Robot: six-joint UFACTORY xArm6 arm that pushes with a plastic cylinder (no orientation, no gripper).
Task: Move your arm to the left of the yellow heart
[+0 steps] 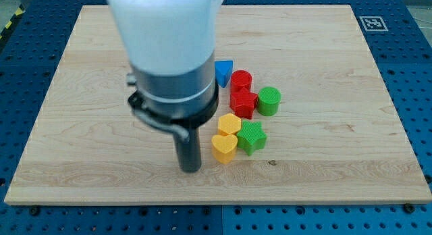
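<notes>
The yellow heart (224, 148) lies on the wooden board (81, 127) right of centre, near the view's bottom. My tip (191, 169) is on the board just left of the yellow heart, a short gap apart and slightly lower in the view. A yellow hexagon-like block (229, 124) sits directly above the heart. A green star (252, 137) touches the heart's right side.
A red star-like block (242, 103), a red cylinder (241, 80), a green cylinder (269, 100) and a blue triangle (223, 72) cluster above the heart. The arm's large body (172, 53) hides the board's middle top. A marker tag (372, 23) sits at the top right corner.
</notes>
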